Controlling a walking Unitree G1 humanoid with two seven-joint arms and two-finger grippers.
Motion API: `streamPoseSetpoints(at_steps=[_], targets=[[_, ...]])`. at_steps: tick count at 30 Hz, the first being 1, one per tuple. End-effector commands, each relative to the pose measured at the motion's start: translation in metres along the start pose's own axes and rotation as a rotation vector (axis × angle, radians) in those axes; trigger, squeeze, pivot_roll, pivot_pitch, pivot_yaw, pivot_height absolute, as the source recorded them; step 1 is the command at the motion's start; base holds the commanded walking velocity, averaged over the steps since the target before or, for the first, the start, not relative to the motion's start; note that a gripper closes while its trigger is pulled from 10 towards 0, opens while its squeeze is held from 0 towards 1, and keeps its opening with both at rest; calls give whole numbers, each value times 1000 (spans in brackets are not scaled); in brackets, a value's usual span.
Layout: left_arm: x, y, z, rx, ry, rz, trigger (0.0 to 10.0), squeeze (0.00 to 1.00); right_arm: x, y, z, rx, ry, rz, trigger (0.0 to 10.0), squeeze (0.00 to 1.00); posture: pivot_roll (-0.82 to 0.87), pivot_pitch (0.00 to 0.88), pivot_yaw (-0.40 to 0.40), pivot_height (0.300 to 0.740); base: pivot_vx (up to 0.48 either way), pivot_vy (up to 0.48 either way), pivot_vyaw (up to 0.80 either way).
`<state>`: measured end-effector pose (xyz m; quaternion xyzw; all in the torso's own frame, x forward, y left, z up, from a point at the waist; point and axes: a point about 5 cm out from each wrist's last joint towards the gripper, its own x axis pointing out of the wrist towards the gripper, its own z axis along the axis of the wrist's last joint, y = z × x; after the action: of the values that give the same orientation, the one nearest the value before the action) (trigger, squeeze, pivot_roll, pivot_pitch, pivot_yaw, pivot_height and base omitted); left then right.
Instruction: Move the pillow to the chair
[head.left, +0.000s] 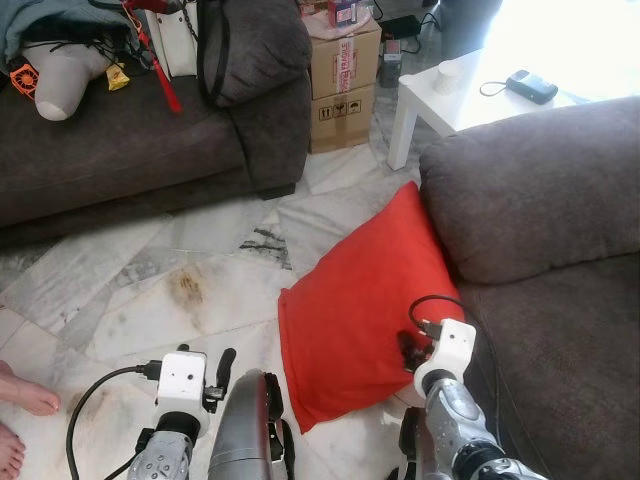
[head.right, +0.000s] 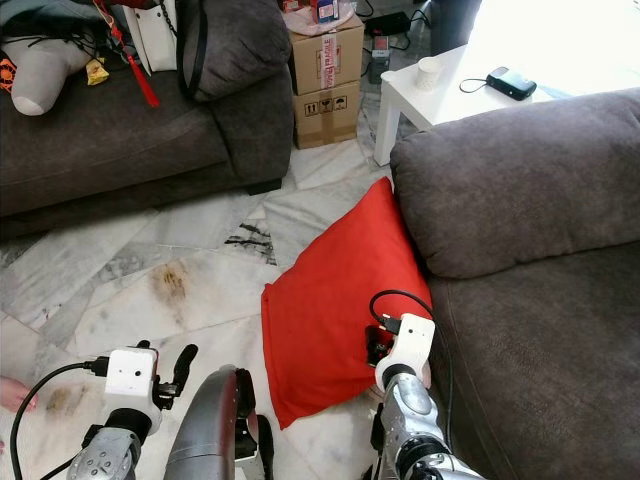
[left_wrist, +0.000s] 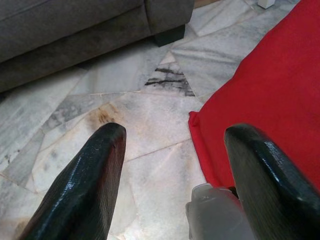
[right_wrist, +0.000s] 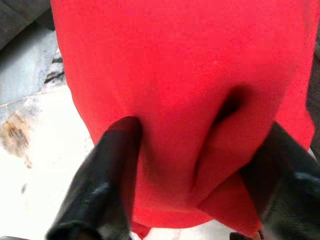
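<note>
Red pillow (head.left: 365, 300) stands on the marble floor (head.left: 190, 290), leaning vs the grey chair (head.left: 540, 210). Right gripper (right_wrist: 192, 165) is at its lower edge; wrist view shows fingers (right_wrist: 107, 180) spread w/ bunched fabric between, prob pressing in, not clamped. Left gripper (left_wrist: 172, 165) hangs low over floor, fingers apart, empty. A bare foot (head.left: 25, 395) shows at the robot's left.

Right gripper (right_wrist: 190, 165) presses its spread fingers into the pillow (head.left: 365, 300); left gripper (left_wrist: 175, 170) hangs spread beside it.
</note>
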<state>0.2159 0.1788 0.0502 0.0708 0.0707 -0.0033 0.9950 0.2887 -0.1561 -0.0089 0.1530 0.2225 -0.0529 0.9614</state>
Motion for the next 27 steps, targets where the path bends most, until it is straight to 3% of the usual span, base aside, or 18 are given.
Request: streamPoseSetpoints(at_steps=[1,27], targets=[[-4,2,-5,-1,30,11,10000,0,-2,1,-6,15,12,6,0,0,137,246,59,606,0,0,0],[12,3,-1,-5,11,16,10000,0,1,7,1,-19,11,34,0,0,119,192,56,606,0,0,0]])
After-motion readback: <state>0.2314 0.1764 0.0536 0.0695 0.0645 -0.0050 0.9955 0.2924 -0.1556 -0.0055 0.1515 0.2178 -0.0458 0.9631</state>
